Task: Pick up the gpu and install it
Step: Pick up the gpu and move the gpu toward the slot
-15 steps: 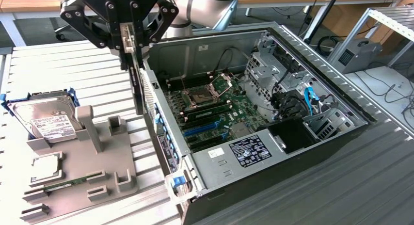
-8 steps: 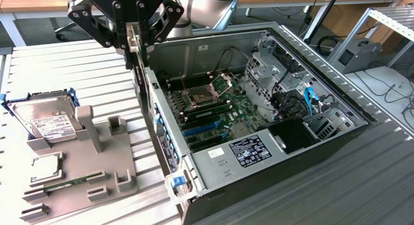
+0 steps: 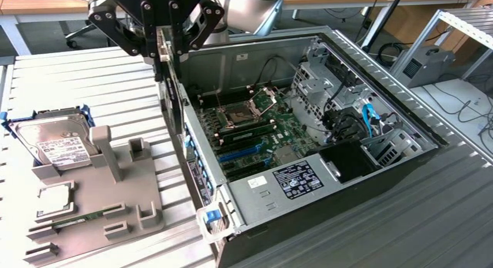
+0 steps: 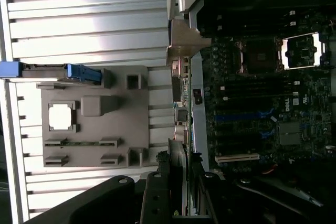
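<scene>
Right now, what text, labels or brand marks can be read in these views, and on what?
Hard drive label: print too small to read.
Power supply label: print too small to read.
Motherboard: white markings, unreadable.
No text reads clearly anywhere.

gpu edge-on, fan face hidden; arm cropped

The black metal gripper is built from angular linkage bars spreading out on both sides of its body, each pinned with small round silver pivot screws. Its surfaces are matte and dark. Just behind it sits a smooth, rounded light-grey arm joint.
</scene>
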You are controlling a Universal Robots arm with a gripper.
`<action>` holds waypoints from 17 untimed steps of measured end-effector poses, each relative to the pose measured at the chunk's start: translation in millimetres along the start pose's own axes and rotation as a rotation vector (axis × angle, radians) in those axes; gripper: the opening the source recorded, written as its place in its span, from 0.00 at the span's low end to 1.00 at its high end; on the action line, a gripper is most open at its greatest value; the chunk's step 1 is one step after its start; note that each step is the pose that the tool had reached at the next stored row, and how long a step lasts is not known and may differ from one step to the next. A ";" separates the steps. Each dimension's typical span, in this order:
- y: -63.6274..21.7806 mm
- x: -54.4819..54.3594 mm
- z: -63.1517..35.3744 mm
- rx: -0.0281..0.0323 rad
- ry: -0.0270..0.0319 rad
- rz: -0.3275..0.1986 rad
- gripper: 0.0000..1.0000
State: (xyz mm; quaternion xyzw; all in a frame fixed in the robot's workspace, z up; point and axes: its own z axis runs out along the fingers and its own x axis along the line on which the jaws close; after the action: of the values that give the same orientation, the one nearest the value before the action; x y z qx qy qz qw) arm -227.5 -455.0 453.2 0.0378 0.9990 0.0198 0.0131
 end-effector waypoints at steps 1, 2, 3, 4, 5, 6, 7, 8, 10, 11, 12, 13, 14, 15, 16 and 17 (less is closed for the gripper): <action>0.1 -0.8 0.0 0.0000 0.0000 0.000 0.26; 0.1 -1.6 0.1 0.0000 0.0000 0.000 0.26; 0.2 -2.4 0.1 0.0000 0.0000 0.000 0.26; 0.3 -3.5 0.1 -0.0001 -0.0001 0.000 0.26; 0.4 -5.2 0.2 -0.0001 -0.0001 0.000 0.26; 0.4 -6.1 0.2 0.0000 0.0000 0.000 0.26; 0.5 -6.9 0.2 -0.0001 -0.0001 0.000 0.26; 0.6 -7.9 0.2 0.0000 0.0000 0.000 0.26; 0.7 -9.7 0.3 0.0000 0.0000 0.000 0.26; 0.8 -10.6 0.3 -0.0001 0.0000 0.000 0.26; 0.9 -11.5 0.4 0.0000 0.0000 0.000 0.26; 0.9 -12.4 0.4 0.0000 0.0000 0.000 0.26; 1.0 -13.4 0.4 -0.0001 0.0000 0.000 0.26; 1.1 -14.3 0.4 0.0000 0.0000 0.000 0.26; 1.1 -15.2 0.4 0.0000 0.0000 0.000 0.26; 1.2 -16.0 0.5 -0.0001 0.0000 0.000 0.26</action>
State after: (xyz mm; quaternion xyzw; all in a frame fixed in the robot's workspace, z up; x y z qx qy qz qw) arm -211.4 -455.0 453.1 0.0378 0.9990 0.0198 0.0131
